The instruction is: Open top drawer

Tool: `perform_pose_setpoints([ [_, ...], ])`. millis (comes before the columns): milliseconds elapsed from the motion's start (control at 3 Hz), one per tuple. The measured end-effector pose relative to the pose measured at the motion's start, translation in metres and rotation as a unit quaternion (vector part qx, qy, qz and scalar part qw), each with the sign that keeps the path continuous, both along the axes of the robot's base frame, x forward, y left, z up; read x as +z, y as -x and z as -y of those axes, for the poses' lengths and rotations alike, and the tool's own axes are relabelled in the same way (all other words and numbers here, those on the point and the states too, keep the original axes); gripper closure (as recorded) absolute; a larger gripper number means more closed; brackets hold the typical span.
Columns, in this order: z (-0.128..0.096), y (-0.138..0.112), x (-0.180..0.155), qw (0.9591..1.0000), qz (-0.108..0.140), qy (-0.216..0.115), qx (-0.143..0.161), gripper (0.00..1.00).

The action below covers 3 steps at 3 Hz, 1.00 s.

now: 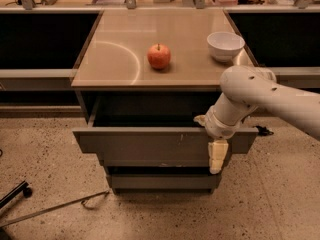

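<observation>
The top drawer [145, 141] is the widest grey drawer under the tan counter [110, 39]. It stands pulled out toward me, with its dark inside showing behind its flat front. My gripper [215, 149] is at the right part of the drawer front, on the end of the white arm [260, 91] that reaches in from the right. One cream finger [218, 156] hangs down over the outside of the front and the other goes behind its top edge, so the gripper is hooked, open, over the front panel.
A red apple [159, 56] and a white bowl [225, 45] sit on the counter. Two narrower drawers [162, 181] are shut below. Dark recesses flank the cabinet. A black caster [20, 190] and a thin rod [55, 210] lie on the speckled floor at the left.
</observation>
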State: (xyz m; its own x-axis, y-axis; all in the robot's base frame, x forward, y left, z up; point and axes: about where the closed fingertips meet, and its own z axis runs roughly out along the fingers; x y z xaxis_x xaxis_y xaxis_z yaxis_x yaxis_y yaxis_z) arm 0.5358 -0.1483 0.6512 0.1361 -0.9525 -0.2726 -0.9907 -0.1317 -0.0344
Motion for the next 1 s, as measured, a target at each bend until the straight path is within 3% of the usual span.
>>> perform_pose_setpoints([
  [667,-0.018,0.045,-0.006,0.999,-0.035,-0.008,0.026,0.0],
  [1000,-0.034,0.077,-0.005,0.9976,-0.05,-0.03,0.037,0.0],
])
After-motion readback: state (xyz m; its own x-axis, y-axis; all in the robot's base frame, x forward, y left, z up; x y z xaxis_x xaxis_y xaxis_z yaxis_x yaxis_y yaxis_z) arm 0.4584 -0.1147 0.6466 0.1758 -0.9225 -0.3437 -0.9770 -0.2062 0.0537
